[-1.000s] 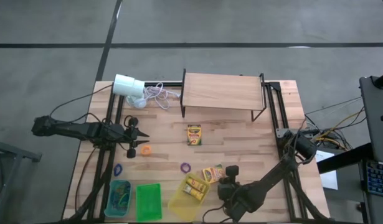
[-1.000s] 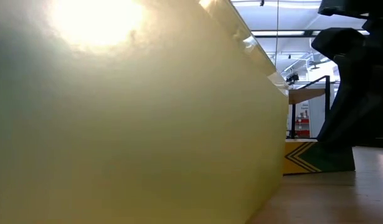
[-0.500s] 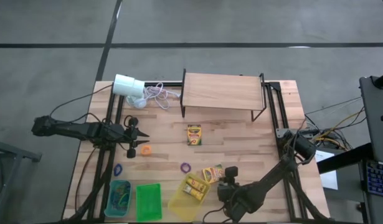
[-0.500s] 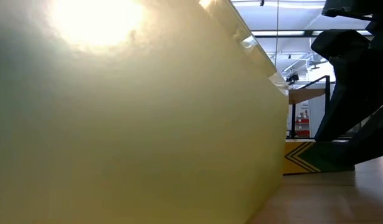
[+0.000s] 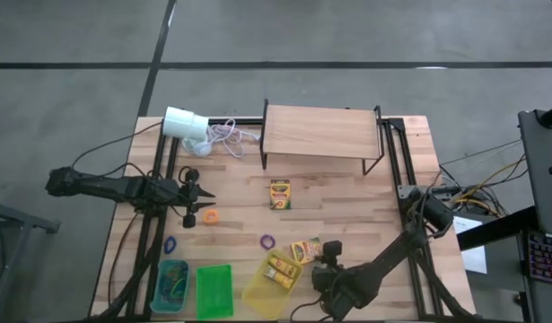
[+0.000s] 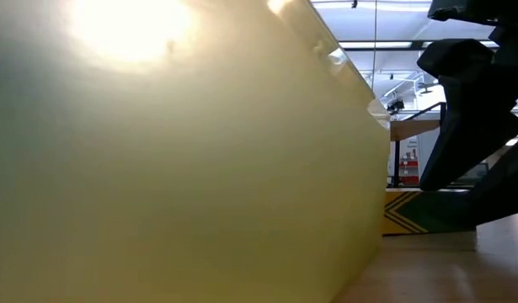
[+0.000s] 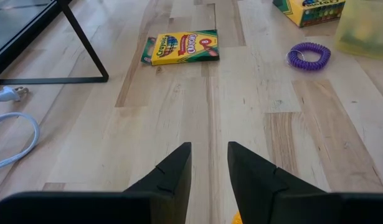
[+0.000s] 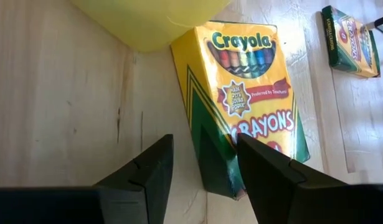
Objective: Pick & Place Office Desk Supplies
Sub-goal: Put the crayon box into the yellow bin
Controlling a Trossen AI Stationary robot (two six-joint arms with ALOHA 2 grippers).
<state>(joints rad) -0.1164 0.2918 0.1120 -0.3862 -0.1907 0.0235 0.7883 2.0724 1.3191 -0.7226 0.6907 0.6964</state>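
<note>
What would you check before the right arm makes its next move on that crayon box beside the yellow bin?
1. Right arm's jaws apart: ok.
2. Crayon box lined up with the jaws: ok, its near corner sits in the gap.
3. Box lying flat, label up, on the table: ok.
4. Yellow bin has room: probably ok, two boxes inside.
5. Left arm out of the way: ok, it waits far across the table by the orange band.
</note>
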